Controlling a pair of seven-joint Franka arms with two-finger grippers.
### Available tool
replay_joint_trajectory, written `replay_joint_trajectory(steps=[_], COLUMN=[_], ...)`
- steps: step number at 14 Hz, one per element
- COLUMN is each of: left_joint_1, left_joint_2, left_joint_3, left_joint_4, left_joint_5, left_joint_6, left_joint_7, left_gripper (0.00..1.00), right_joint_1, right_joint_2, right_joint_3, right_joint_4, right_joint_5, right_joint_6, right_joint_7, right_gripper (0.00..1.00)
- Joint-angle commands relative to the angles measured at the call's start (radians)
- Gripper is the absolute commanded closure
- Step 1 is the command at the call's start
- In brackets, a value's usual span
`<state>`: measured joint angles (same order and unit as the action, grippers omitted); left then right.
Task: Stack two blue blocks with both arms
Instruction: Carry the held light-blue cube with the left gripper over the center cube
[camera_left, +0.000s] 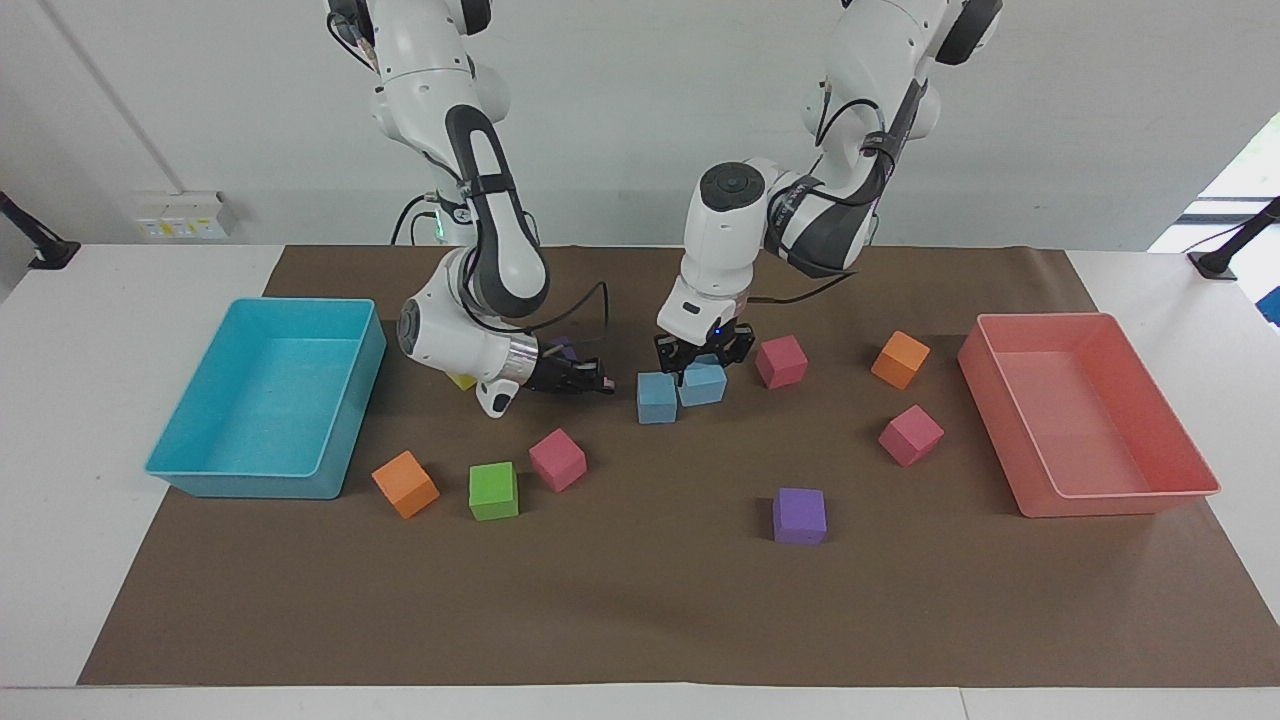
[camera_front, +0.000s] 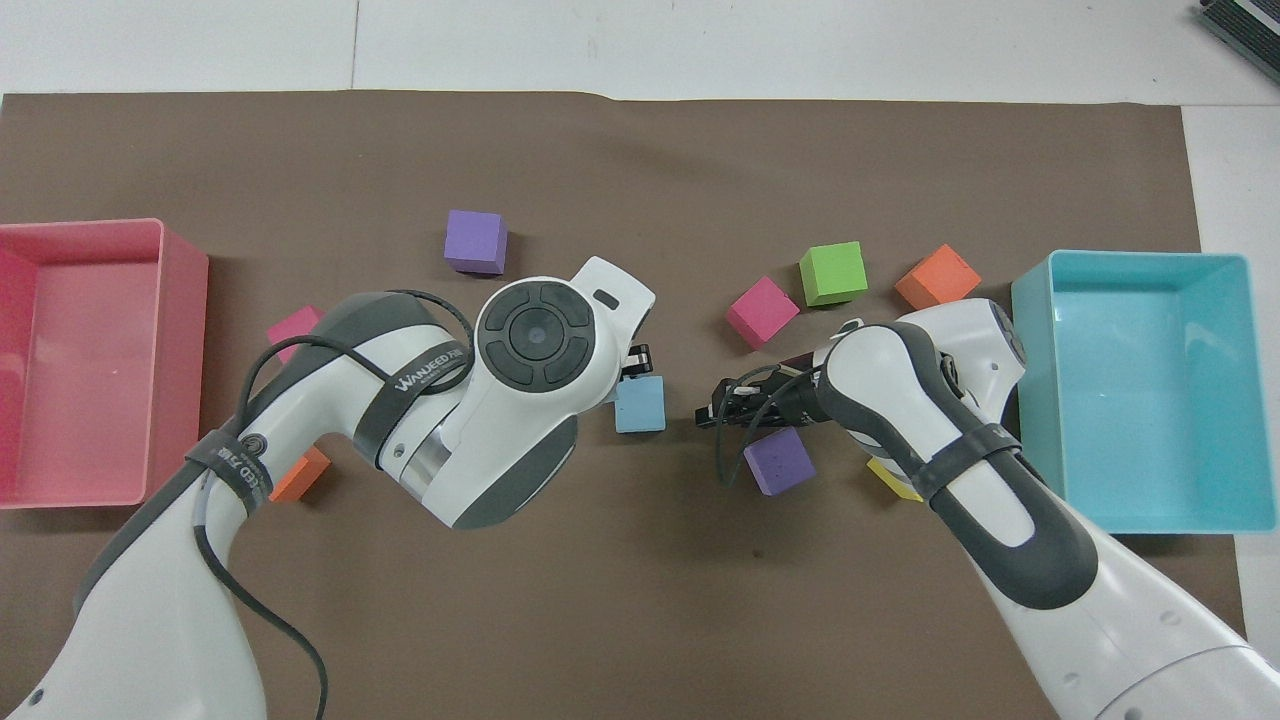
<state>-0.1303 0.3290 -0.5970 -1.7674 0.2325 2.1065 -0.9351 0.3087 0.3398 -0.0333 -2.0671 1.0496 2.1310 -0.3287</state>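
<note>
Hanging well above the brown mat near the middle of the table, the left gripper (camera_left: 703, 357) is clamping one blue block (camera_left: 703, 384) between its fingers. That held block is riding well off the mat, while the second blue block (camera_left: 657, 397) is resting flat on the mat; from the facing view their sides appear to be touching or nearly so, and I cannot tell whether they really are. In the overhead view the left arm's wrist is covering the held block, and only the resting blue block (camera_front: 640, 404) is showing.

The right gripper (camera_left: 590, 382) is waiting low over the mat, pointing sideways toward the resting blue block and stopping just short of it. I cannot tell whether its fingers are parted or closed. A purple cube (camera_front: 778, 461) and a yellow cube (camera_front: 893, 481) are lying under that arm.

Toward the right arm's end of the table, a turquoise tray (camera_left: 200, 470) is sitting with an orange cube (camera_left: 405, 484), a green cube (camera_left: 493, 490) and a pink cube (camera_left: 557, 459) near it. Toward the left arm's end, a pink tray (camera_left: 1120, 503) is sitting, with an orange cube (camera_left: 900, 359) and two more pink cubes (camera_left: 781, 361) (camera_left: 910, 435) scattered between it and the blue blocks. Another purple cube (camera_left: 799, 515) is lying alone, farther from the robots than the rest.
</note>
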Motion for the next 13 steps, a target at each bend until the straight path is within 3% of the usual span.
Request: replay_joint_trajectory(steps=[1,13], left_joint_1=[-0.008,-0.063], left_joint_2=[0.013,0.088], left_joint_3=[-0.015,-0.029], left_joint_4=[0.006,0.065], left_joint_5=[0.076,0.125], left_joint_6=[-0.013,-0.013], left_joint_7=[-0.063,-0.11], left_gripper=[1.0,1.0], right_joint_1=[-0.006,-0.006], right_joint_2=[-0.016,-0.018], right_joint_3=[0.004,0.004], right_joint_4=[-0.019,-0.019], right_joint_5=[0.04,0.04], right_joint_6=[0.0,-0.002], right_joint_7=[-0.027,-0.027], right_gripper=[1.0,1.0])
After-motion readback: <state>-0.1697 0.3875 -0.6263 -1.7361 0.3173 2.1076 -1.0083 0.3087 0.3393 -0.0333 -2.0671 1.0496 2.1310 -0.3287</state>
